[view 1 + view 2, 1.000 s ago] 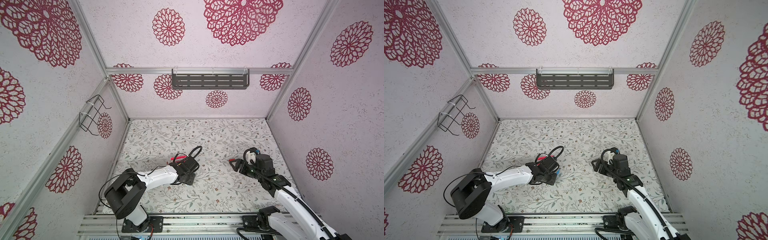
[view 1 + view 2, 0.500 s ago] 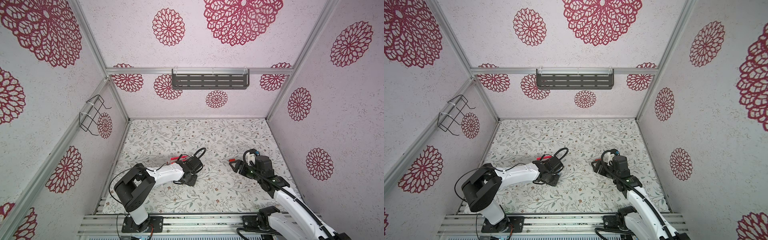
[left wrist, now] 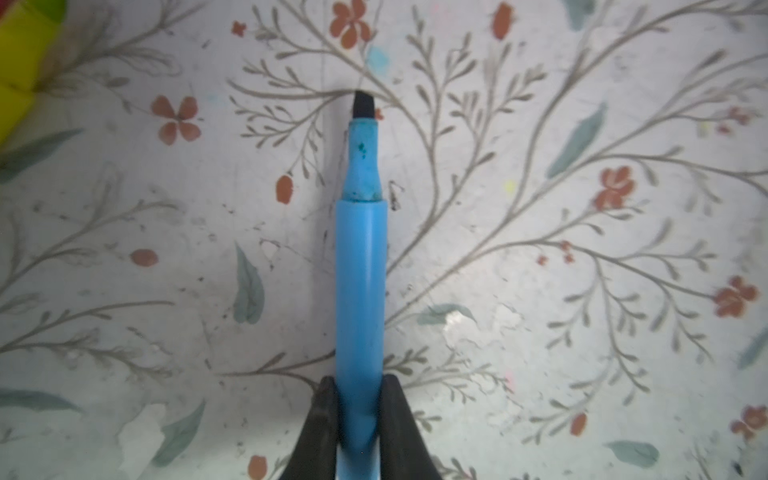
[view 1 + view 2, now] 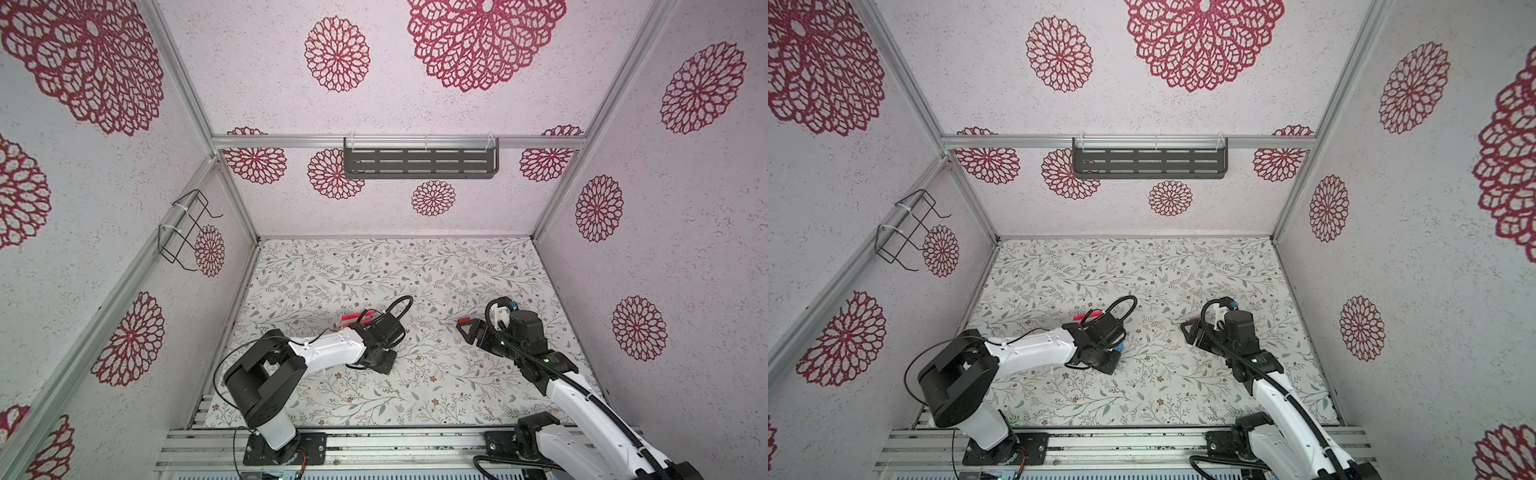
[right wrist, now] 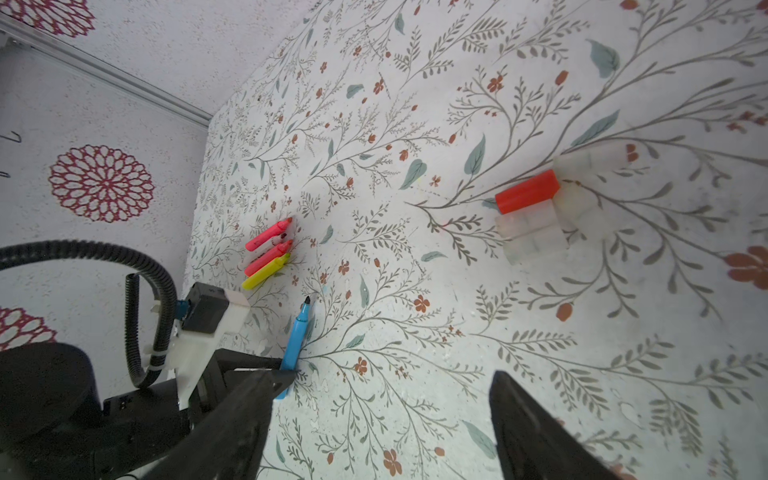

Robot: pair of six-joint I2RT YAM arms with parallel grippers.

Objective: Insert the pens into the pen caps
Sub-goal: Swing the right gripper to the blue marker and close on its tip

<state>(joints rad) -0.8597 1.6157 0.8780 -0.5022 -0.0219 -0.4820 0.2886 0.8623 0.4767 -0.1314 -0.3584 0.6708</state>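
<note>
Our left gripper (image 3: 359, 415) had just clamped the tail of the blue pen (image 3: 360, 270) on the table (image 5: 415, 124) near the other pens (image 5: 268, 253), readying it for the pen caps (image 5: 536, 216) near our wide-open, empty right gripper (image 5: 395, 374).

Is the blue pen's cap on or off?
Off. The blue pen shows a bare dark tip, and the caps lie bunched elsewhere on the table.

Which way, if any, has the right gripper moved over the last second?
No. In a top view the right gripper appears right next to the red cap, exactly where it was a second ago.
</note>
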